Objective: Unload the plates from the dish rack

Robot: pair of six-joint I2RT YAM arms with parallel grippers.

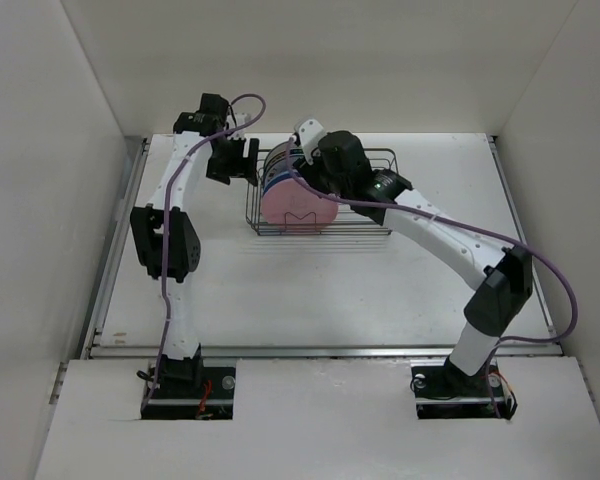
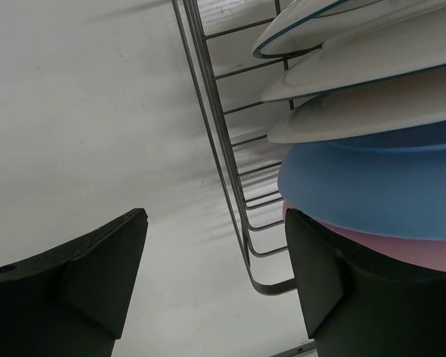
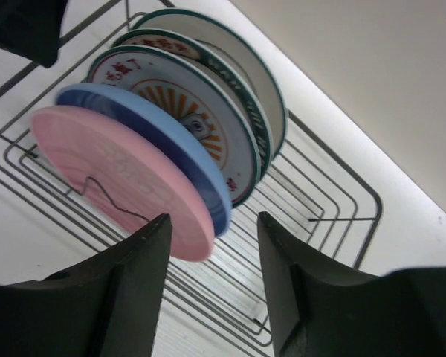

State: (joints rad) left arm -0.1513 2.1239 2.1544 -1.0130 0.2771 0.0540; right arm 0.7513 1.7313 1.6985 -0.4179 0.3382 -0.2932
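Observation:
The dark wire dish rack (image 1: 372,222) stands at the back middle of the table. Several plates stand on edge at its left end. In the right wrist view they are pink (image 3: 108,167), blue (image 3: 175,145), white with orange pattern (image 3: 180,100) and two green-rimmed ones (image 3: 262,89). The pink plate (image 1: 298,207) faces the front. My right gripper (image 3: 212,234) is open, and its fingers are at the upper right rims of the pink and blue plates without gripping. My left gripper (image 2: 215,223) is open and empty just outside the rack's left end wires (image 2: 224,152), beside the blue plate (image 2: 372,190).
White enclosure walls stand to the left, right and back of the white table (image 1: 320,295). The rack's right half (image 3: 323,201) holds only bare wires. A metal strip (image 1: 320,350) runs along the table's front edge.

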